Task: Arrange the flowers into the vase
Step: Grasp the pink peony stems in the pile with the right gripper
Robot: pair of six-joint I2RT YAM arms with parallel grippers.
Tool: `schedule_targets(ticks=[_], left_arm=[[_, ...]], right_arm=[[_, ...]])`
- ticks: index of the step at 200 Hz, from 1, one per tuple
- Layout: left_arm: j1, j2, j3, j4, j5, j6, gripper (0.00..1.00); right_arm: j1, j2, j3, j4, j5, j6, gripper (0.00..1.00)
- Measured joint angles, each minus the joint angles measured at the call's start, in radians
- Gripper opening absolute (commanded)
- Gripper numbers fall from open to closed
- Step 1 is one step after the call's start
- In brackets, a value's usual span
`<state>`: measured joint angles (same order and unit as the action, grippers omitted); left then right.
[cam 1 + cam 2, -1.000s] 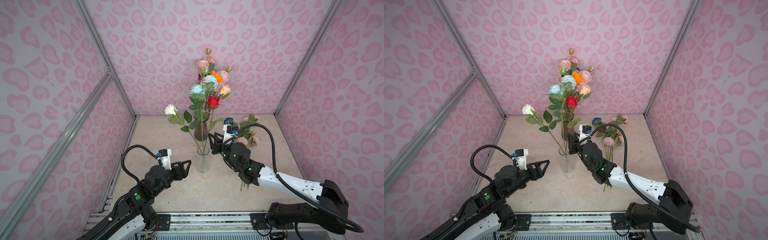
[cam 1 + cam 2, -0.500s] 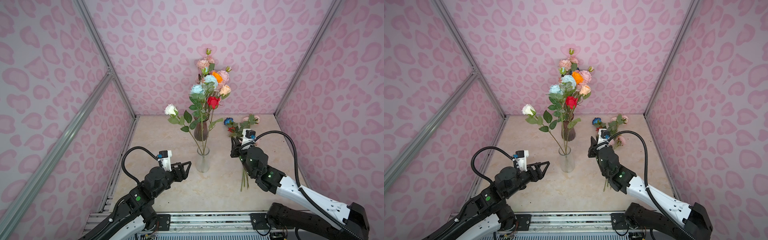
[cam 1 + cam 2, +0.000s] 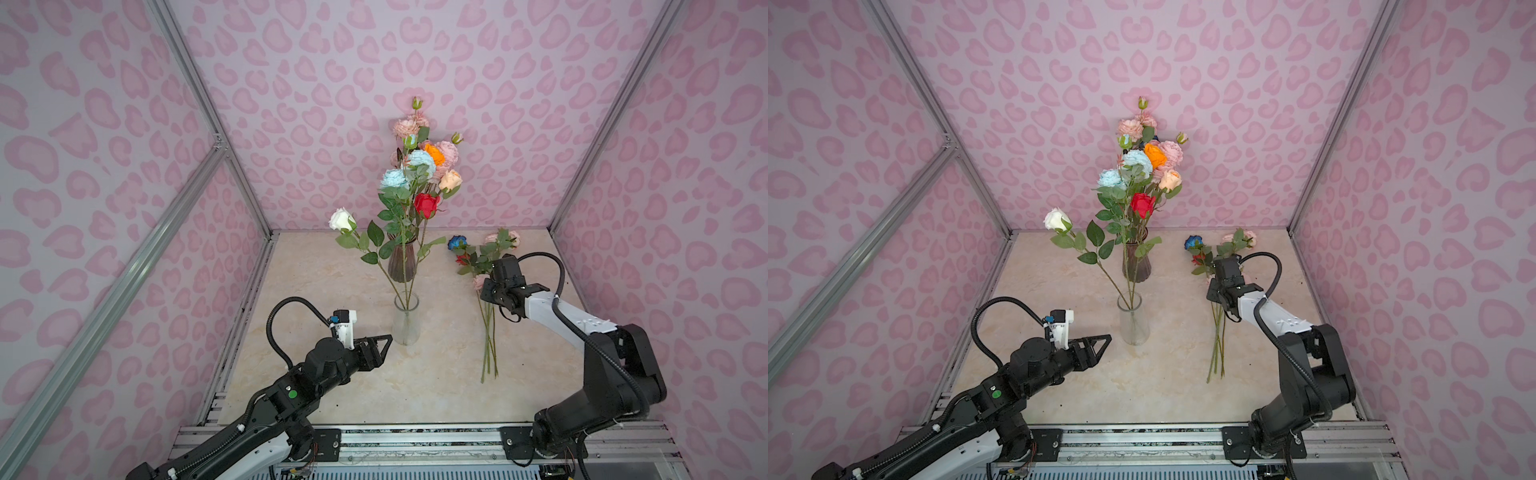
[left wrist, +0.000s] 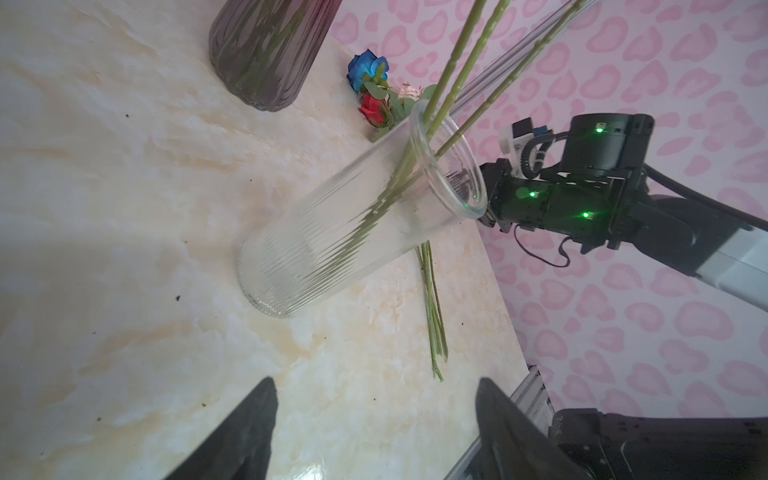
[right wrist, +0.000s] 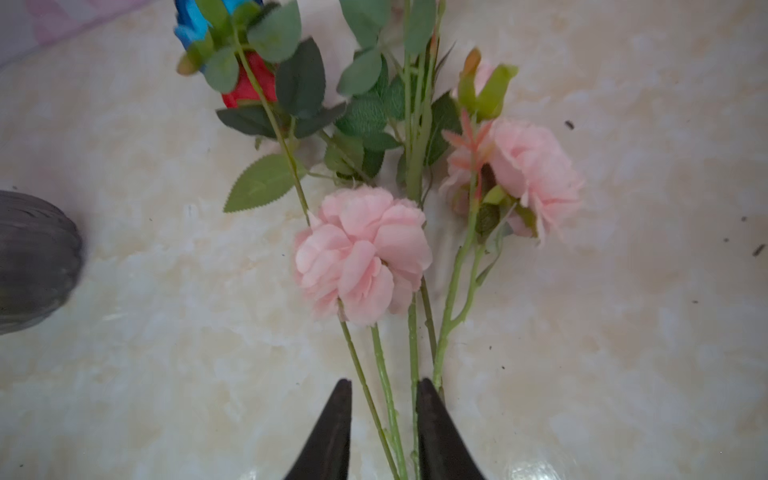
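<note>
The clear ribbed glass vase (image 3: 406,322) stands mid-table and holds three stems: a white rose (image 3: 342,219), a light blue bloom (image 3: 394,178) and a red rose (image 3: 427,204). More flowers (image 3: 486,257) lie loose on the table to its right, with pink blooms (image 5: 361,253), a dark blue rose (image 4: 368,68) and long stems (image 3: 488,345). My right gripper (image 5: 384,384) hangs over those stems with its jaws a little apart; stems run between the fingers, and bare table shows beside them. Left of the vase, my left gripper (image 3: 382,347) stands wide open and empty, pointing at it.
A dark purple vase (image 3: 402,262) full of pink, orange, peach and light blue blooms stands just behind the glass vase. Pink patterned walls close in the left, back and right. A metal rail (image 3: 415,436) runs along the table's front edge.
My right arm has swung away from the glass vase to the right and now hovers over the loose flowers. The left arm has moved a little down and to the right.
</note>
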<state>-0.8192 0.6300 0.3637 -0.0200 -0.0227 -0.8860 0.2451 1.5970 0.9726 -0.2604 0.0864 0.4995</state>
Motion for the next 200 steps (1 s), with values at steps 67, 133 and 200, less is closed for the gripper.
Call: schedule_targets(ticks=[67,133,200], left_arm=[[-0.016,-0.024,-0.027,0.009,-0.012,-0.029,0.77],[-0.018,-0.024,-0.021,0.016,-0.023,-0.028,0.77],[-0.018,-0.028,0.005,0.008,-0.037,-0.017,0.77]], right_arm=[[-0.006,0.134,0.026,-0.029,-0.009,-0.023,0.25],[-0.005,0.053,-0.010,-0.009,-0.028,-0.031,0.01],[0.037,-0.258,-0.074,0.085,-0.035,-0.020,0.01]])
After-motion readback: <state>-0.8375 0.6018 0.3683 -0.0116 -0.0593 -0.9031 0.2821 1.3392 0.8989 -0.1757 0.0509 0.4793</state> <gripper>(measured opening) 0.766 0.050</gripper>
